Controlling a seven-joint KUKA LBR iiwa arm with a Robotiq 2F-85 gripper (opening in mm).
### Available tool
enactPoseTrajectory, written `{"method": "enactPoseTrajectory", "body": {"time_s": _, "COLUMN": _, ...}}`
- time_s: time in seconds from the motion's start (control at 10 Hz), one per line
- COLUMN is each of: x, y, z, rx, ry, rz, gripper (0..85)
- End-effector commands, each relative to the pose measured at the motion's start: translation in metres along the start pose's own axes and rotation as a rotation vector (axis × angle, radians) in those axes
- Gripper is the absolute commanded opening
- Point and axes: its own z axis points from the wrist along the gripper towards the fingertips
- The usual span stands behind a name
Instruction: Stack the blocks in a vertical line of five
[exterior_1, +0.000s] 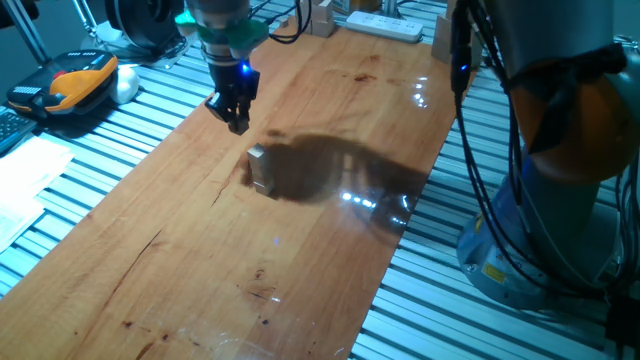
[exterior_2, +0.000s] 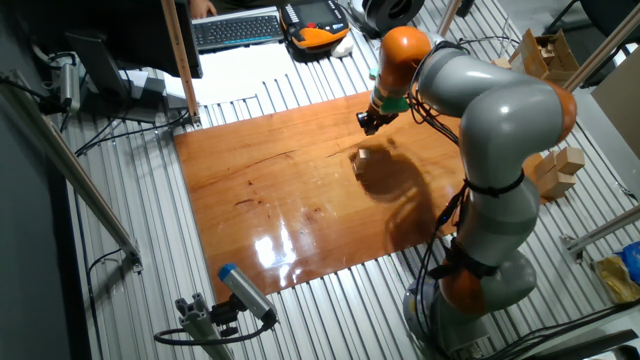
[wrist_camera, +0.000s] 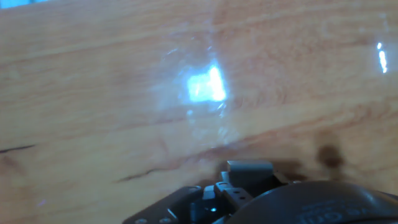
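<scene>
Pale wood blocks (exterior_1: 260, 169) stacked on desk (exterior_1: 200, 260); my end effector (exterior_1: 238, 122) hovers just behind stack, clear; grip state unreadable.

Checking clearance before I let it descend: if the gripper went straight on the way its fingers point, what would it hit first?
Probably bare wooden tabletop. The gripper points downward, and the stack of blocks seems offset to one side, though depth is uncertain.
</scene>
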Motion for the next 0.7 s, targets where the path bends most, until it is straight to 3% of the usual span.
{"method": "enactPoseTrajectory", "body": {"time_s": 0.0, "x": 0.005, "y": 0.004, "z": -0.005, "rx": -0.007, "ry": 0.005, "rz": 0.009, "gripper": 0.0}}
{"method": "enactPoseTrajectory", "body": {"time_s": 0.4, "x": 0.02, "y": 0.018, "z": -0.006, "rx": -0.009, "ry": 0.015, "rz": 0.031, "gripper": 0.0}}
{"method": "enactPoseTrajectory", "body": {"time_s": 0.6, "x": 0.03, "y": 0.017, "z": -0.016, "rx": -0.038, "ry": 0.03, "rz": 0.042, "gripper": 0.0}}
